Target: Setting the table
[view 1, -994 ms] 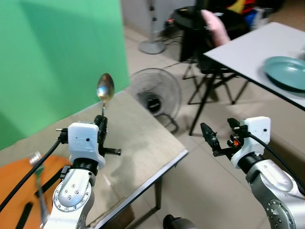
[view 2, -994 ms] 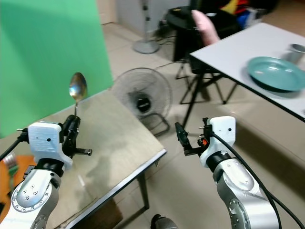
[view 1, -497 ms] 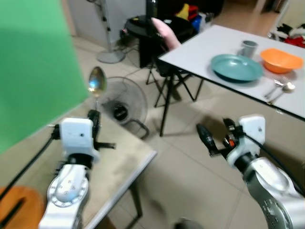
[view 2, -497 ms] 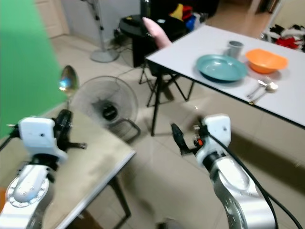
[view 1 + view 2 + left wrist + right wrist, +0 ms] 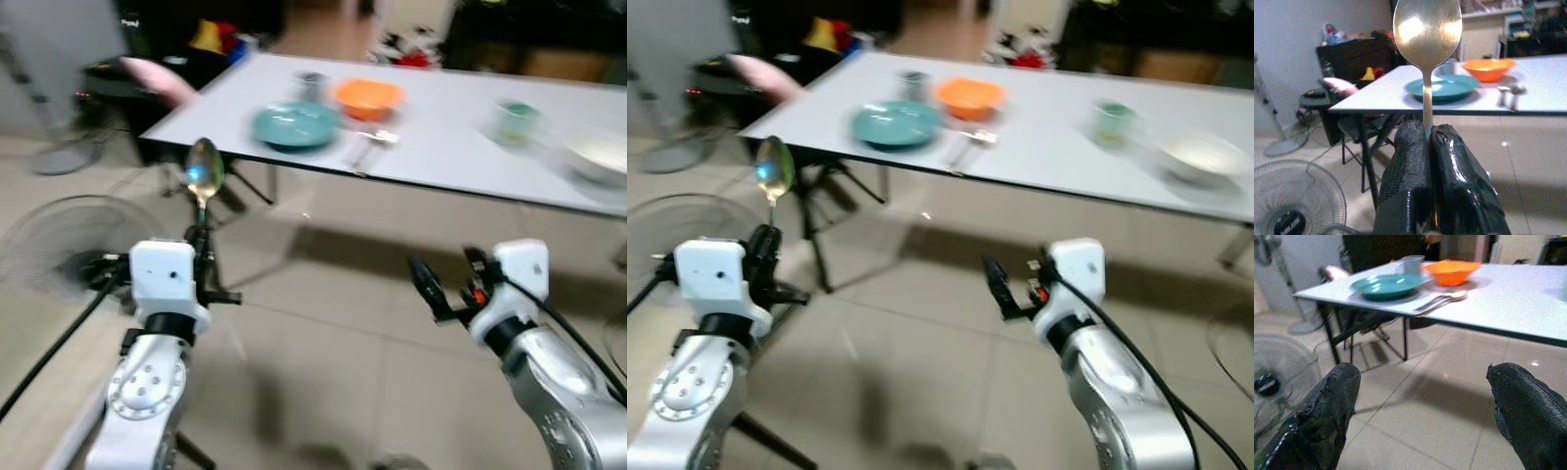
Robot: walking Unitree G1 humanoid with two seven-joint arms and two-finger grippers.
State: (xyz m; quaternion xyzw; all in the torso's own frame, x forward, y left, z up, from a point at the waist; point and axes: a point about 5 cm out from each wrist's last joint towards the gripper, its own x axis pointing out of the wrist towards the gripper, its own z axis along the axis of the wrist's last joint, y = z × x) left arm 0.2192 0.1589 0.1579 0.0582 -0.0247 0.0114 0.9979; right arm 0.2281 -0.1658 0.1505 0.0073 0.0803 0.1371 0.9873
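Note:
My left gripper (image 5: 201,233) is shut on the handle of a metal spoon (image 5: 204,171), whose bowl stands upright above the fingers; the spoon (image 5: 1427,29) fills the left wrist view. My right gripper (image 5: 446,282) is open and holds nothing, out over the tiled floor. Ahead stands a white table (image 5: 451,147) with a teal plate (image 5: 295,124), an orange bowl (image 5: 367,96), a grey cup (image 5: 312,85) and cutlery (image 5: 367,147) beside the plate. Further right on it are a green cup (image 5: 514,119) and a white bowl (image 5: 598,157).
A floor fan (image 5: 44,245) stands low at my left. A dark chair with a pink cushion (image 5: 157,80) sits at the table's left end. Dark furniture and clutter line the back of the room. Tiled floor (image 5: 333,333) lies between me and the table.
The view has swung right: the green screen is gone and the wooden table nearly so, and the white table now fills the background. Both grippers keep their pose; the spoon stays gripped.

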